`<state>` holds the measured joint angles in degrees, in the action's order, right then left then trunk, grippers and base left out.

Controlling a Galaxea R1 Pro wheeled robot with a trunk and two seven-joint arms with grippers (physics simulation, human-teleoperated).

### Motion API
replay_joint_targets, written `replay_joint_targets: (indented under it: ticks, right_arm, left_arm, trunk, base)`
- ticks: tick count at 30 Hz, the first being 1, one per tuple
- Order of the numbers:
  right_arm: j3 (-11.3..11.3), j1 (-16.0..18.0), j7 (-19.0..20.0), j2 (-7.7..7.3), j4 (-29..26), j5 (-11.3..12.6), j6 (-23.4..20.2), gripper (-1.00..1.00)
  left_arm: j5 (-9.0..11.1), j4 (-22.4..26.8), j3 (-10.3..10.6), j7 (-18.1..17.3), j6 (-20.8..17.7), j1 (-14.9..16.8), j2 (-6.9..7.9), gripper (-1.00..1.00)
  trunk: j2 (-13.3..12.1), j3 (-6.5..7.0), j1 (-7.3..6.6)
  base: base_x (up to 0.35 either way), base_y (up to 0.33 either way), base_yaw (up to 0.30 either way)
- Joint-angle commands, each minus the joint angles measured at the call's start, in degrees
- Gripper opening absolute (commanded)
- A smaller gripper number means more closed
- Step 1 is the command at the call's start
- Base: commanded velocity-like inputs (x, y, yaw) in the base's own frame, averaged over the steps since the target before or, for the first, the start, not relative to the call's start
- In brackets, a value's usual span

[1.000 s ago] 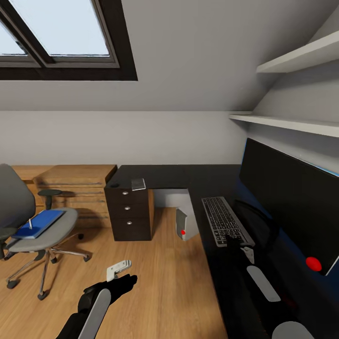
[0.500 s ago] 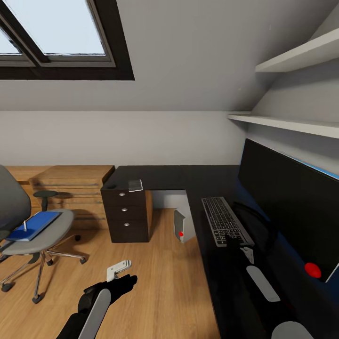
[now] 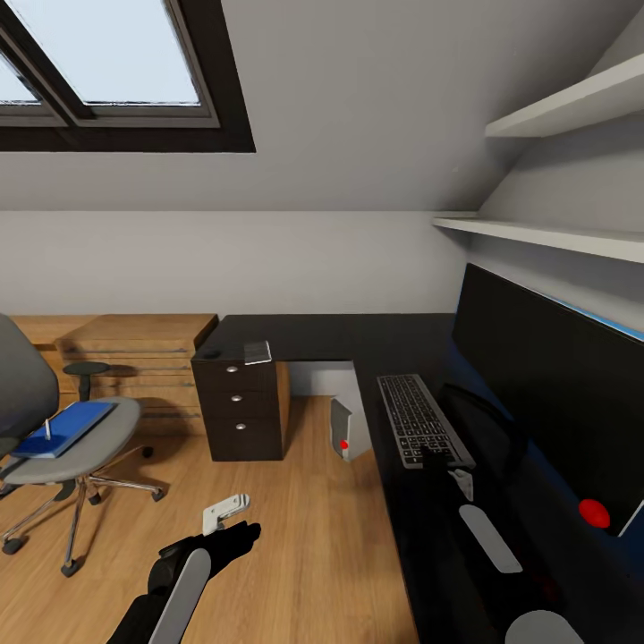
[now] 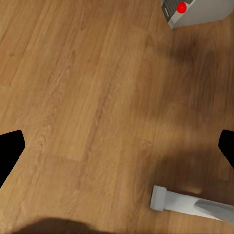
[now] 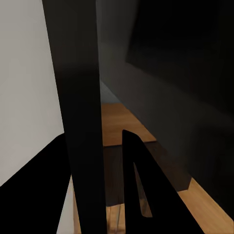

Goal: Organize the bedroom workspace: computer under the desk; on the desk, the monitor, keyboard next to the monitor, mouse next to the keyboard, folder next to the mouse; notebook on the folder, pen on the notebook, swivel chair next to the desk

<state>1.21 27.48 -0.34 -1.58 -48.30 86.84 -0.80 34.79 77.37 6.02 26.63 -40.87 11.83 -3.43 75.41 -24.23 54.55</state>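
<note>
Keyboard (image 3: 414, 419): shifted slightly left on counter (image 3: 340, 335) beside monitor (image 3: 546, 376); right tool (image 3: 436, 462) at its near edge, grip indeterminate; placement nearly done.

Desk (image 3: 313, 335): L-shaped, glossy black top; black drawer unit with round silver knobs under its far wing.
Monitor (image 3: 546, 376): wide black screen, upright on the desk's right wing, black stand beneath it.
Keyboard (image 3: 413, 419): dark keys, silver frame; flat on the desk, just beside the monitor stand.
Computer (image 3: 351, 429): small silver-grey tower, red button; upright on the floor under the desk edge.
Swivel chair (image 3: 63, 447): grey seat, chrome base; well apart from the desk.
Folder (image 3: 67, 427): bright blue, flat on the chair seat.
Notebook (image 3: 258, 351): light grey, flat on the desk above the drawers.
Pen (image 3: 47, 427): possibly the thin pale stick standing on the folder; too small to confirm.
</note>
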Motion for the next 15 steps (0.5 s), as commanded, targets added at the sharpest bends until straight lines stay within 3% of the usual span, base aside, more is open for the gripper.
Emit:
replay_joint_targets:
  ticks: [1, 15]
  right_arm:
    - [0.12, 0.03, -0.02, -0.03, -0.04, 0.55, 0.02, -1.00]
    - [-0.02, 0.03, -0.01, 1.07, -0.04, 0.56, 0.22, -1.00]
  left_arm:
    - [0.59, 0.06, 0.04, 0.55, -0.09, 0.04, 0.00, 1.00]
    - [0.62, 0.06, 0.04, 0.53, -0.09, 0.04, 0.00, 1.00]
  trunk:
    - [0.04, -0.06, 0.00]
    - [0.04, -0.06, 0.00]
  base:
    - [0.000, 0.000, 0.000]
    - [0.000, 0.000, 0.000]
